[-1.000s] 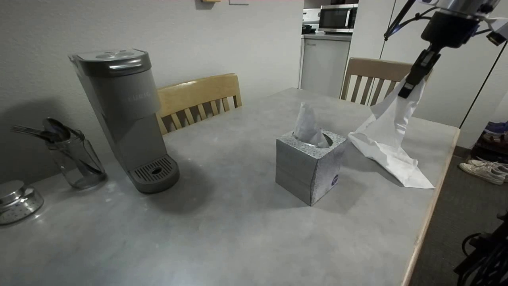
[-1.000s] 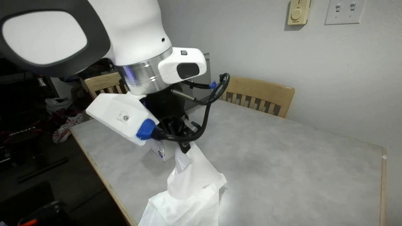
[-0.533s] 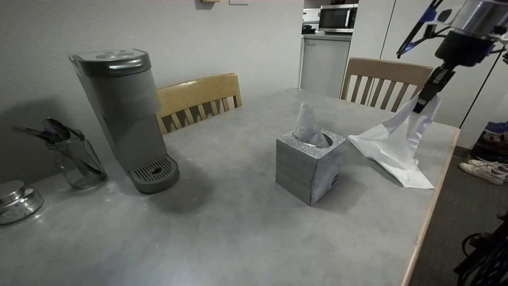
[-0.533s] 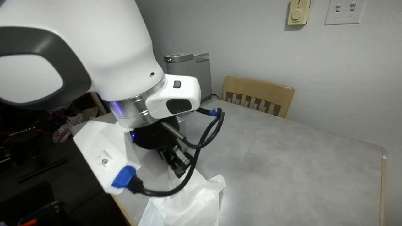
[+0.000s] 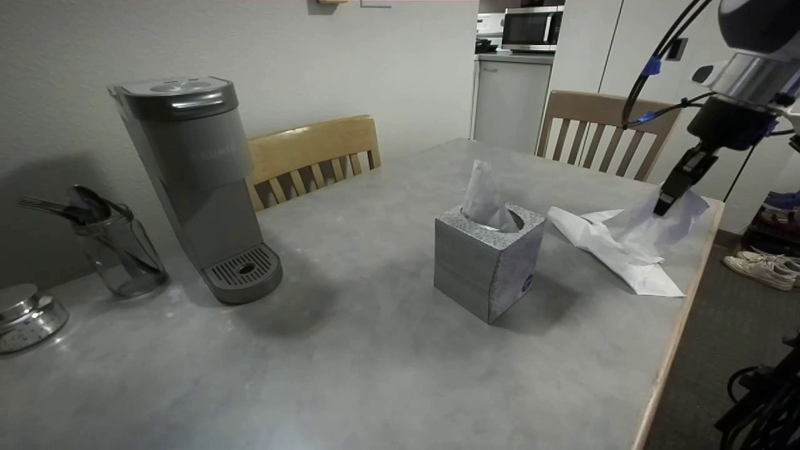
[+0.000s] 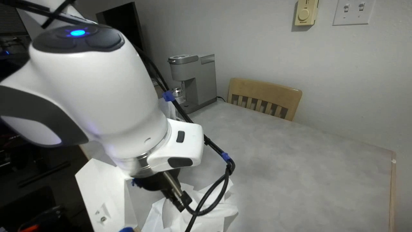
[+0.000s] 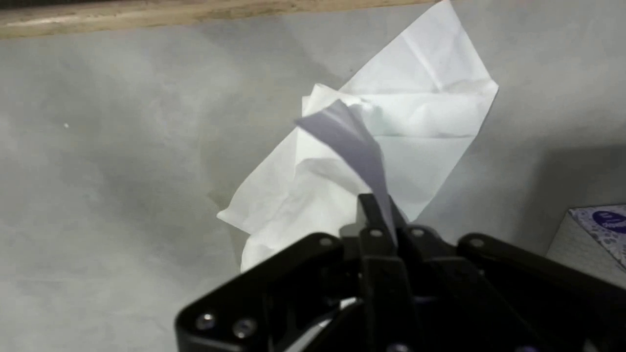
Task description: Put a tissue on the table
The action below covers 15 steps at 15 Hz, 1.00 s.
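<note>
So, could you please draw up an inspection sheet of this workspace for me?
Surface: grey table, small white speck in the wrist view.
Job's things: tissue crumpled, partly lying on the table; tissue box upright, second tissue poking out.
Clutter: coffee maker; glass jar holding cutlery.
Gripper: closed on the first tissue.
Cables: black, looped beside the arm, with blue bands.
Surroundings: two wooden chairs; shoes on the floor; microwave beyond.
</note>
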Each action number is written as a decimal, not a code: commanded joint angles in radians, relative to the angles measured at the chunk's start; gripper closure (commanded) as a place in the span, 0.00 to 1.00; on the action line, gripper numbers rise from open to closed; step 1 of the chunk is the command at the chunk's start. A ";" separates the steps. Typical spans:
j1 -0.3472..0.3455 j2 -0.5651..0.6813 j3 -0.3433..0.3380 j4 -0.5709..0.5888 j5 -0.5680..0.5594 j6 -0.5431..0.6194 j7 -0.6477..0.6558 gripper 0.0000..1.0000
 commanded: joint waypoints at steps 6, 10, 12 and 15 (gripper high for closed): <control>-0.006 0.103 0.045 0.125 0.200 0.005 -0.206 0.61; -0.007 0.120 0.052 0.145 0.205 0.007 -0.223 0.33; -0.005 0.118 0.049 0.145 0.190 0.010 -0.210 0.18; 0.003 0.095 0.040 0.140 0.155 0.016 -0.179 0.01</control>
